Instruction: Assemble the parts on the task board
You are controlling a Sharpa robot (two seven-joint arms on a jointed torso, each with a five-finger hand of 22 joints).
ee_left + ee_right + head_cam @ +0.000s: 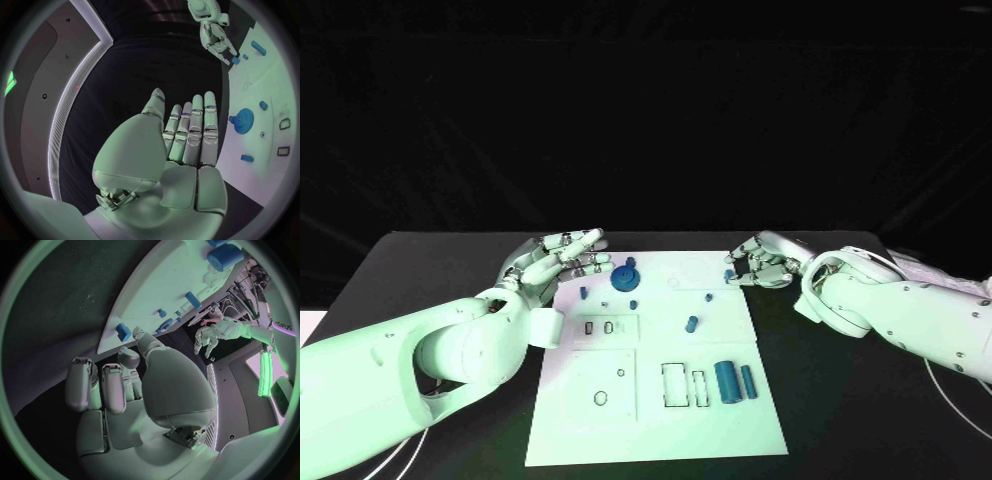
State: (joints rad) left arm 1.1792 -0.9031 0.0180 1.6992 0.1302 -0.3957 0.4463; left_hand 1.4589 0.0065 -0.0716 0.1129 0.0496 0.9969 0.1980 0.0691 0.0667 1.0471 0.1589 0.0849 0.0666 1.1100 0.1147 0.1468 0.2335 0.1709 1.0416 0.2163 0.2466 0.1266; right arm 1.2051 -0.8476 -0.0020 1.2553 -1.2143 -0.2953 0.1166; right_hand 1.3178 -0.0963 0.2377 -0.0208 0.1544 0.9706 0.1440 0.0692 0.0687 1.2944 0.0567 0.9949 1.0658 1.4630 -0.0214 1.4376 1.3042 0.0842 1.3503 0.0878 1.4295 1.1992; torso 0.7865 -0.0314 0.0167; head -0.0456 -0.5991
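Both hands sit at the far end of the task board point(661, 420), neither carrying a part. Left hand point(560, 262) is over the board's far left corner, fingers straight and held close side by side, empty; the blue gear point(626, 276) lies on the board just beside its fingertips. Right hand point(764, 262) is at the far right corner, fingers curled inward over the edge; a small blue part point(730, 274) sits at or touching its fingertips, but I cannot tell whether it is pinched or merely near. Other parts lie on the plate: a small peg point(692, 323) near the middle, two blue cylinders point(734, 381) at the near right beside outlined slots. Judgement: the step in hand is picking at the far edge, early in the assembly, most parts unseated. Next move likely calls for the right hand to secure the small part, then carry it to its matching recess.
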